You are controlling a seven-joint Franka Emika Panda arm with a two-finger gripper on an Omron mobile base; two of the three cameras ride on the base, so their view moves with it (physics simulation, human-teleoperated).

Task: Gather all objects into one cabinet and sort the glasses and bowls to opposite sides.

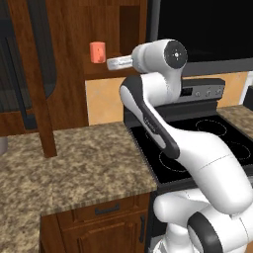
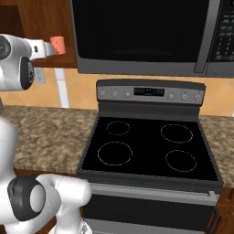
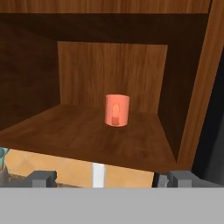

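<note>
Two dark fingertips of the end effector (image 3: 105,178) stand wide apart at the bottom of the hand view, open and holding nothing. Just ahead, one salmon-orange cup (image 3: 117,110) stands upright on the shelf (image 3: 65,131) of the cabinet (image 3: 192,87), near its middle. Below lie the granite worktop (image 1: 84,163) and a black stove (image 2: 151,151). No writing on the stove's panel can be read.
</note>
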